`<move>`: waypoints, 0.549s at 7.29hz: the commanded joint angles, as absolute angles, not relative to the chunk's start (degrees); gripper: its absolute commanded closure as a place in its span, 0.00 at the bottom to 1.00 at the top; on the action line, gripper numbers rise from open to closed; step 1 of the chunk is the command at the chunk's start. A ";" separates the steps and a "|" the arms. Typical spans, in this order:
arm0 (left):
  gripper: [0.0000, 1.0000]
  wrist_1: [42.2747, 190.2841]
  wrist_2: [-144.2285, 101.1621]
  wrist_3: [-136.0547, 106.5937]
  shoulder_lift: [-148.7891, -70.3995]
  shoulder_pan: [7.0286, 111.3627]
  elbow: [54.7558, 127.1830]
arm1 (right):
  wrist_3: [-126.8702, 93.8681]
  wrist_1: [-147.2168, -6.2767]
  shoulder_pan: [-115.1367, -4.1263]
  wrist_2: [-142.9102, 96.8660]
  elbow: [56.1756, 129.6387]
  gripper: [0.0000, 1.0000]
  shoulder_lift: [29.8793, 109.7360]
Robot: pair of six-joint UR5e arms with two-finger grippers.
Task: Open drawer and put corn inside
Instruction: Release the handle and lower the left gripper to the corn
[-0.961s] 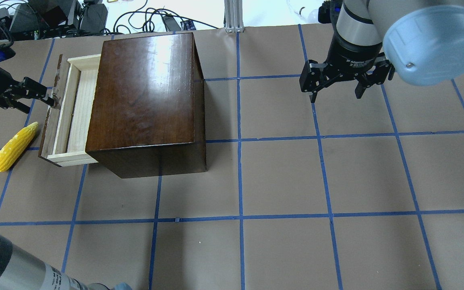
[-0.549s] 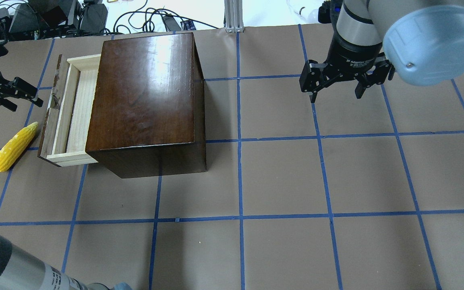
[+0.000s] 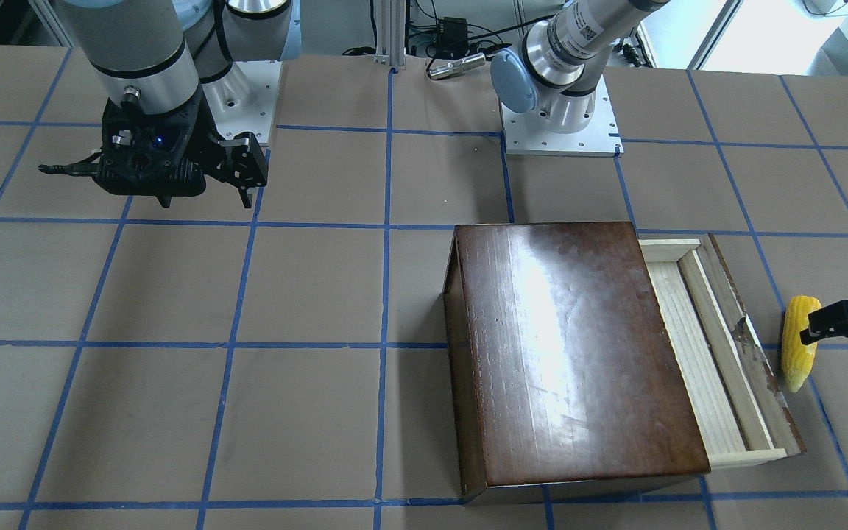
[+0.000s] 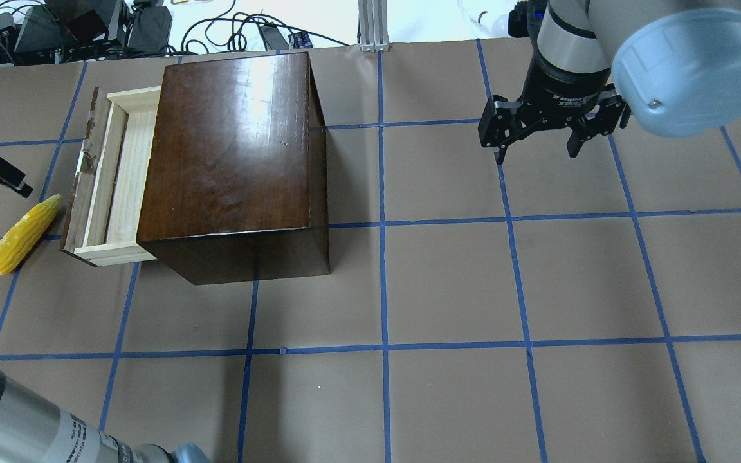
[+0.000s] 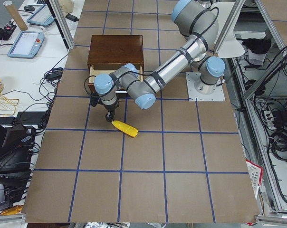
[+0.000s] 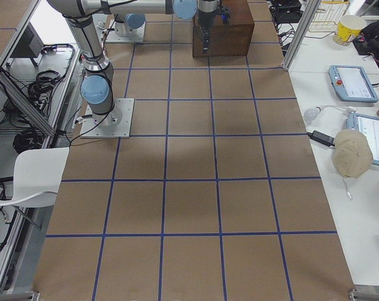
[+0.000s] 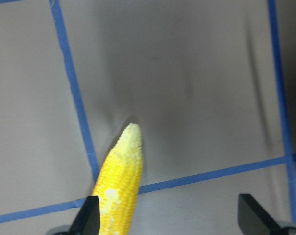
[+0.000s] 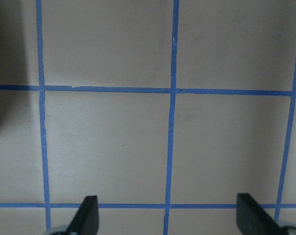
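My left gripper (image 7: 170, 220), jaws wide, hangs off-centre over the corn (image 7: 119, 188); I should shift until it lies between my 2 fingers (image 7: 86, 218), descend, then close mid-length.

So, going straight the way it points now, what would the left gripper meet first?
Probably the bright yellow tapered corn cob, lying off-centre below the open left gripper; otherwise the brown paper-covered table.
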State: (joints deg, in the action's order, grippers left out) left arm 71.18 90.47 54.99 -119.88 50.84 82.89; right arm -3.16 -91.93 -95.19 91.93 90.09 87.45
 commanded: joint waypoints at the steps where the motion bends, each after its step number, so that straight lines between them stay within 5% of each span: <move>1: 0.00 70.32 93.93 63.59 -121.81 49.14 84.89 | -3.16 -91.93 -95.19 91.93 90.09 0.00 87.45; 4: 0.00 63.86 97.11 68.46 -124.01 47.90 89.37 | -3.16 -91.93 -95.19 91.93 90.09 0.00 87.45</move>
State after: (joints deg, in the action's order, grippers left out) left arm 68.05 95.77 66.59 -123.10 48.13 87.51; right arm -3.16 -91.93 -95.19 91.93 90.09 87.45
